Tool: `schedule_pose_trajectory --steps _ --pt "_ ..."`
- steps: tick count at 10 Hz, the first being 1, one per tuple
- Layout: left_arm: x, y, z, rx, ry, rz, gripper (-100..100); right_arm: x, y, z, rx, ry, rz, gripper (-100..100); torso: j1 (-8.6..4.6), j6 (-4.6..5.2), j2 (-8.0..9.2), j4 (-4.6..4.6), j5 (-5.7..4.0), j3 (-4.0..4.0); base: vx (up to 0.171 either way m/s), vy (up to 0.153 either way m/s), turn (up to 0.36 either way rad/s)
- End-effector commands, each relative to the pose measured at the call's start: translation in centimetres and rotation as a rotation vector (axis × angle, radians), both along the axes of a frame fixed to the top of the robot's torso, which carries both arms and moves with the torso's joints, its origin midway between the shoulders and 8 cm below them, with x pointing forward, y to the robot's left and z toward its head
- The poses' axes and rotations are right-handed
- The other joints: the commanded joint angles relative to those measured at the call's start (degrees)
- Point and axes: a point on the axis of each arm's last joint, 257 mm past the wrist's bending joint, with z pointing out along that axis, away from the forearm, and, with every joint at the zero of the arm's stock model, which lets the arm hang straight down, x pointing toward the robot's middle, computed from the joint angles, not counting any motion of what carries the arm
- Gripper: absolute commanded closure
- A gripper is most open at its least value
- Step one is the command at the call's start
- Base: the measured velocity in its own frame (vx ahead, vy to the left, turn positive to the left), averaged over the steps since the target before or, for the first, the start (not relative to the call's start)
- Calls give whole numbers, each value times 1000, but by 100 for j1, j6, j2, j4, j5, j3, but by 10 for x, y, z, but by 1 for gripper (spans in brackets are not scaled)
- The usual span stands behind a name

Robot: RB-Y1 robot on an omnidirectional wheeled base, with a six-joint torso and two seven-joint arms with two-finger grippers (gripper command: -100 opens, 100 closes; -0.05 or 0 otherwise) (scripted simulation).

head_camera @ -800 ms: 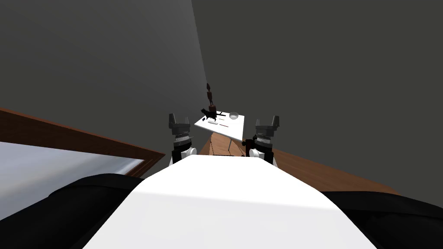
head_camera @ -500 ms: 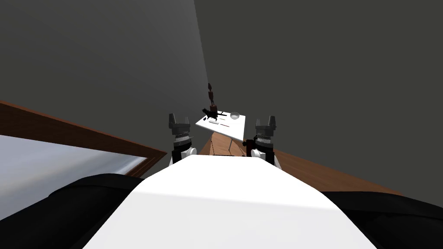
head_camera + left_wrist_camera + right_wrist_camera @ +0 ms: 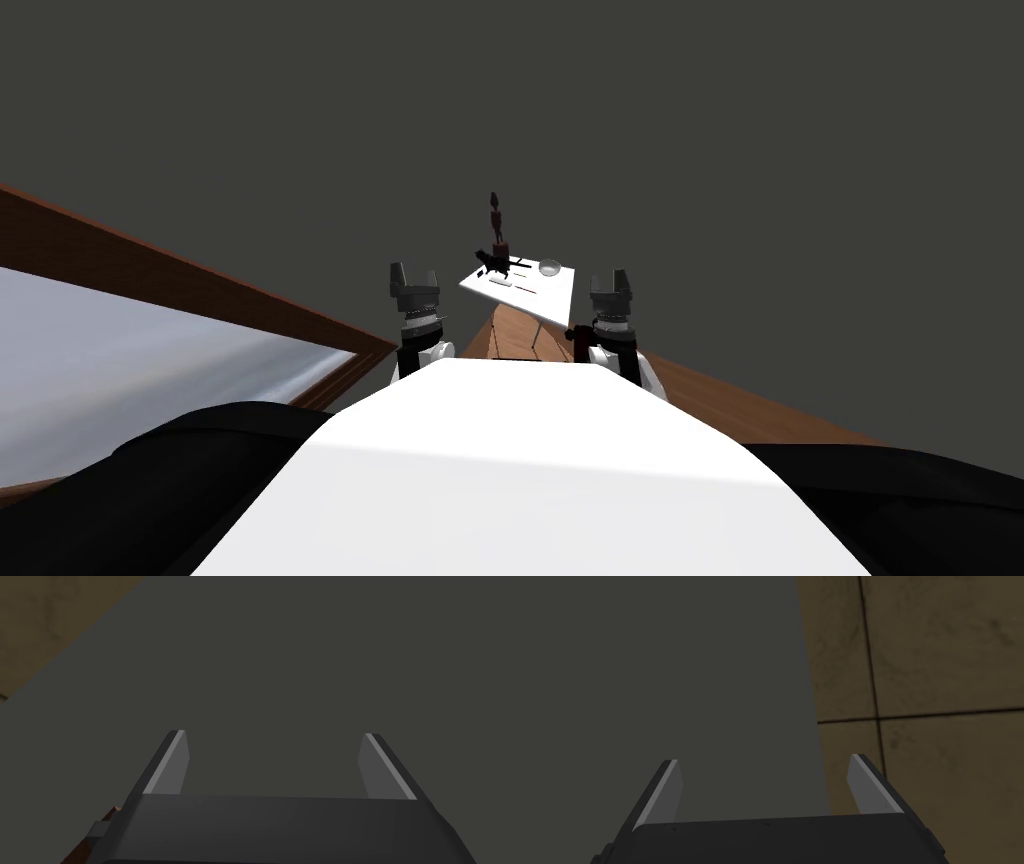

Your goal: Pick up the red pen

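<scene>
Dark grey walls back a small white table [image 3: 548,296] at twelve o'clock, well ahead. Its red pen [image 3: 525,291] lies near the front edge, at five o'clock from a statuette [image 3: 497,225]. Left gripper [image 3: 413,277] and right gripper [image 3: 609,283] gape empty. Approach stage, I'd say: roll closer before reaching.

My left gripper [image 3: 414,270] and right gripper [image 3: 610,275] are raised side by side, each with its two fingers apart and nothing between them. Beyond and between them, well apart from both, a small white table [image 3: 550,298] stands on a brown wooden floor [image 3: 720,395]. On it lie the thin red pen [image 3: 524,291], a clear bowl [image 3: 550,267], a small black figure [image 3: 490,264] and a tall dark statuette [image 3: 497,225]. A wood-framed pale panel [image 3: 120,350] lies to my left, under a dark grey wall [image 3: 750,150].
</scene>
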Motion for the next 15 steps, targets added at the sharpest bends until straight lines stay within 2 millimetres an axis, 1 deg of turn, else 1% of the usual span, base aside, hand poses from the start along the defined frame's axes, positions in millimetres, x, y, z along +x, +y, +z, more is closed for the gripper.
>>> schedule_pose_trajectory --steps 1,3,4,6,7,9,10,12,13,14,15 --pt "0 0 0 0 0 0 0 0 4 -1 -50 -4 9 -100 0 0 0 0 0 0 -16 40 52" --pt "0 0 0 0 0 0 0 2 10 -9 -180 -14 21 -100 2 0 -1 0 0 0 -8 61 157" --pt "0 0 0 0 0 0 0 2 11 -9 -191 -12 26 -100 7 0 -4 -1 1 -2 -7 49 62" --pt "0 0 0 0 0 0 0 5 16 -23 -329 -16 41 -100 6 0 0 0 1 0 -16 72 198" --pt "0 0 0 0 0 0 0 5 17 -23 -343 -15 47 -100 11 -2 -1 0 3 -1 -7 55 72" --pt "0 0 0 0 0 0 0 8 19 -40 -481 -14 69 -100 6 0 -4 -1 2 -2 2 76 213" --pt "0 0 0 0 0 0 0 9 20 -42 -503 -7 74 -100 13 -2 -7 -1 3 -4 1 64 89" --pt "0 0 0 0 0 0 0 13 17 -65 -638 8 100 -100 7 1 -5 -1 2 -3 9 89 233" --pt "0 0 0 0 0 0 0 13 18 -68 -668 14 107 -100 21 -2 -11 -2 5 -6 21 81 107" --pt "0 0 0 0 0 0 0 15 14 -82 -740 29 123 -100 15 5 -10 -2 4 -6 17 72 180" --pt "0 0 0 0 0 0 0 15 14 -83 -751 31 125 -100 11 0 -10 -2 3 -6 17 52 103"
